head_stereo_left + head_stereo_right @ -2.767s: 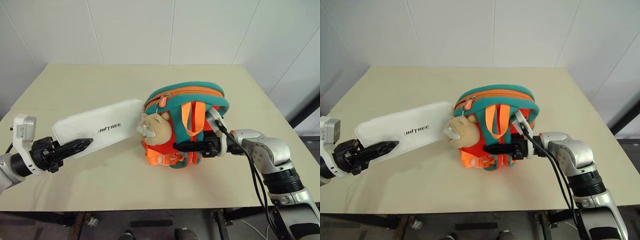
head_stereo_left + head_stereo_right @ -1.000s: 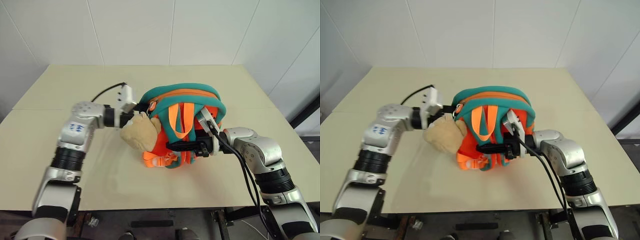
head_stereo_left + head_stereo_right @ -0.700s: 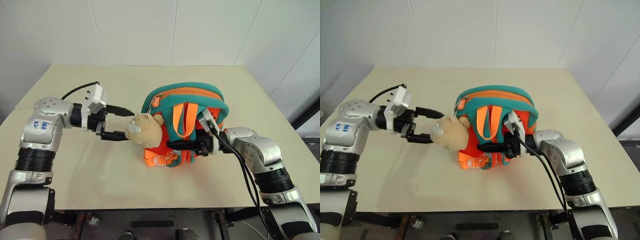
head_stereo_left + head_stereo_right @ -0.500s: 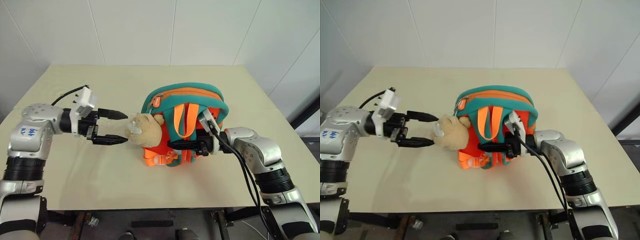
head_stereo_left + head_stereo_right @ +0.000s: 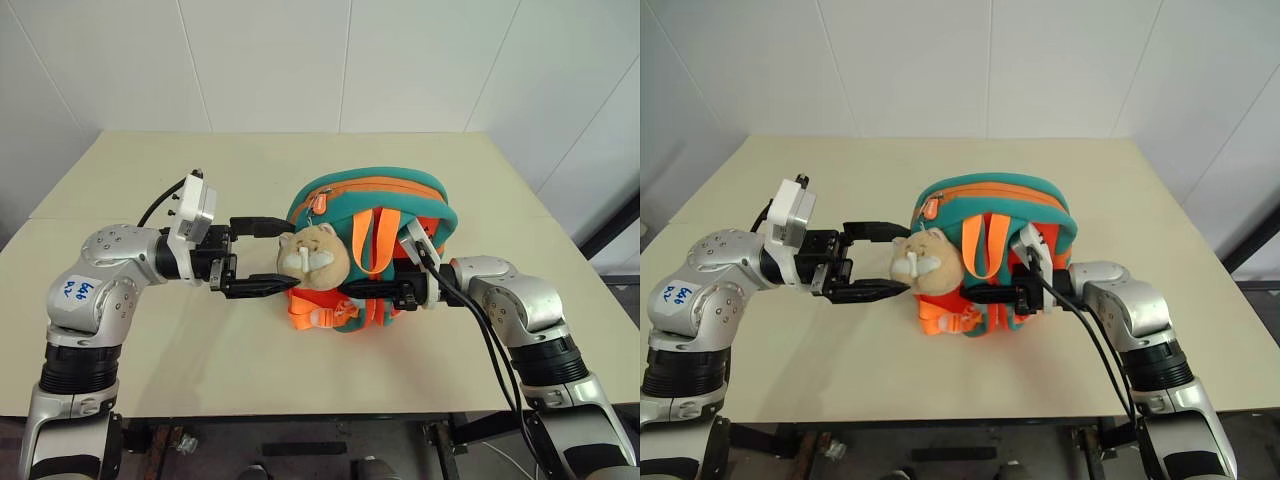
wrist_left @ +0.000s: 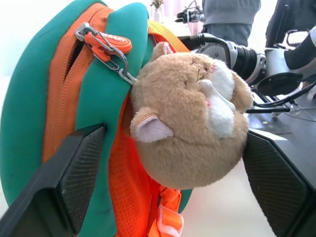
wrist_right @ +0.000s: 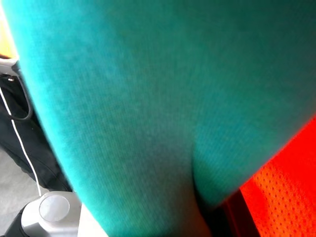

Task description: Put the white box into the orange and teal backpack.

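**Spotter:** As you look from the left of the head view, your left gripper point(image 5: 286, 256) comes first. It points level toward the right of the frame, its two black fingers spread wide with nothing in them. The tan plush point(image 5: 318, 255) hangs right at the fingertips and partly between them. I can't tell whether either finger touches it.

**Operator:** And the white box?

**Spotter:** I judge it is already inside the orange and teal backpack point(image 5: 400, 195), so I can't give you its long axis. The backpack stands at the middle of the table point(image 5: 200, 160), directly right of your left gripper. Its zipper arcs over the top, and the zipper pull point(image 6: 106, 44) sits at the near-left end, just above the plush.

**Operator:** Is the zipper closed?

**Spotter:** I can't tell from here. If you need to close it, the pull is what matters. It lies just above and right of your upper left fingertip, so the left arm is plainly the nearer one. The plush could get pinched in place of the pull.

**Operator:** And the right side?

**Spotter:** Your right gripper point(image 5: 350, 290) reaches in from the right of the frame. It is clenched on the backpack low on its front, and its wrist view shows a teal strap point(image 7: 148, 98) pressed close. That hand is steadying the bag and isn't free.
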You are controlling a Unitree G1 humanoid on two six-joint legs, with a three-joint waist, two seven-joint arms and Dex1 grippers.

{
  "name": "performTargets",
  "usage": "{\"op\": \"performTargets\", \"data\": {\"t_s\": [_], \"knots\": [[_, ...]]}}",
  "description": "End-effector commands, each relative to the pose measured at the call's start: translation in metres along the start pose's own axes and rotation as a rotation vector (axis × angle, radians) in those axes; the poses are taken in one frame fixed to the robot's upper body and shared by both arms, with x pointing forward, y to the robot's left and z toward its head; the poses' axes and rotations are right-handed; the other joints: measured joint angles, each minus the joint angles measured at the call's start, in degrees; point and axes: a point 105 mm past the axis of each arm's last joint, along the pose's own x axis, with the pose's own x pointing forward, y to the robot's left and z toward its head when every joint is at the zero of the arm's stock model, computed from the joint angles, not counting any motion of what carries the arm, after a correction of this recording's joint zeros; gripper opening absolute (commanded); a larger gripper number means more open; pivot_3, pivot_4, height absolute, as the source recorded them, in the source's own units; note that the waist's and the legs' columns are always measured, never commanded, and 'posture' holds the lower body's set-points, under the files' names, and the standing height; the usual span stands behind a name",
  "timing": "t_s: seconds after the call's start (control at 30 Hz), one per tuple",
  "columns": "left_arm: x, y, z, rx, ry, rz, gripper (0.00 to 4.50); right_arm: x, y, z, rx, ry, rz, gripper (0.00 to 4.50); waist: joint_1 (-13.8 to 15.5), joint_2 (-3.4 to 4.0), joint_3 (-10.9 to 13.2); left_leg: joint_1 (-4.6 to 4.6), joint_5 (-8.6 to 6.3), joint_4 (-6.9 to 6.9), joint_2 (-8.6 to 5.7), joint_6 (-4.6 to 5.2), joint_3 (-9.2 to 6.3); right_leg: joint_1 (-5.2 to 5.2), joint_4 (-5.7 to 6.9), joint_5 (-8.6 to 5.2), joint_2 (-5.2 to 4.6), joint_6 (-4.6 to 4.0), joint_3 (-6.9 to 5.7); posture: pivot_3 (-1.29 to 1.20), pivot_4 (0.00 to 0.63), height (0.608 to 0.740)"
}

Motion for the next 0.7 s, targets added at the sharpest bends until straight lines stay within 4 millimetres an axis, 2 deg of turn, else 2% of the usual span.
{"op": "performTargets", "data": {"t_s": [0.03,0.27,0.4,0.57,0.7], "knots": [[0.001,-0.004,0.012,0.032,-0.037,-0.013,3.33,0.004,0.004,0.006,-0.028,-0.004,0.02,0.0,0.07,0.0,0.0,-0.01,0.0,0.02,0.0,0.0,0.0,0.01,0.0,0.0,0.0,0.0,0.0,0.0,0.15,0.74],[-0.001,-0.002,0.015,0.048,-0.043,0.0,1.23,0.003,0.004,0.005,-0.027,-0.007,0.011,0.0,0.08,0.0,0.0,-0.01,0.0,0.03,-0.01,0.0,0.0,0.01,-0.01,0.0,0.0,0.0,0.0,0.0,0.15,0.74],[-0.01,0.004,0.016,0.068,0.009,0.031,0.29,0.003,0.004,0.005,-0.028,-0.008,0.008,0.0,0.02,0.0,0.0,-0.01,0.0,0.03,0.0,0.0,0.0,0.01,-0.02,0.0,0.0,0.0,0.0,0.0,0.15,0.74],[-0.046,0.025,0.027,0.105,0.082,0.145,0.29,0.003,0.005,0.004,-0.026,-0.008,0.004,0.0,-0.06,0.0,0.0,0.0,0.0,0.01,0.0,0.0,0.0,-0.02,-0.02,0.0,0.01,-0.01,0.0,0.0,0.15,0.74],[-0.092,0.048,0.024,0.087,0.156,0.306,0.29,0.001,0.005,0.003,-0.025,-0.006,-0.006,0.0,-0.14,0.0,0.0,0.0,-0.01,-0.12,0.0,0.0,0.01,-0.04,-0.09,-0.01,0.01,-0.02,0.0,0.0,0.15,0.74]]}}
